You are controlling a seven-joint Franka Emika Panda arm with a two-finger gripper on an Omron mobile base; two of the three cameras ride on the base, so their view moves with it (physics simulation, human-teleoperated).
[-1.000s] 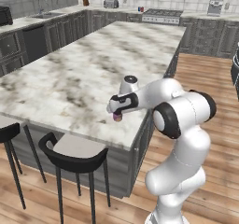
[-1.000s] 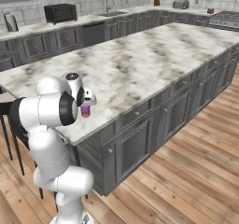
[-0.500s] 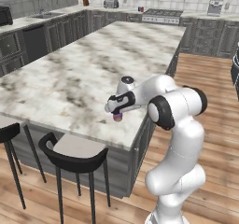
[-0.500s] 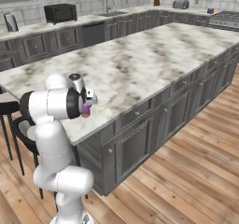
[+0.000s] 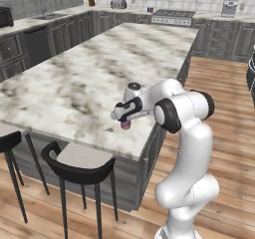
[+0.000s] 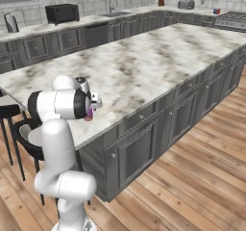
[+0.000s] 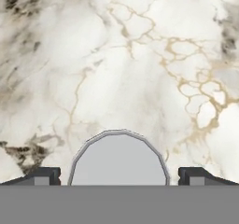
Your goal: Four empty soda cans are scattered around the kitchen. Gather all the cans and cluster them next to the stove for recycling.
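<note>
We see the two-finger gripper [image 7: 119,175] with jaws apart straddling a small purple cylindrical soda can [image 5: 126,125]; marble island counter [image 5: 74,83] beneath.

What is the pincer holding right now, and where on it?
Nothing yet. The pincer is open, straddling the top of the purple can, fingers apart from its sides.

The arm is folded forward at the elbow, the wrist turned down, and the tool [image 7: 119,174] is held pointing downward with its jaws spread wide apart.
</note>
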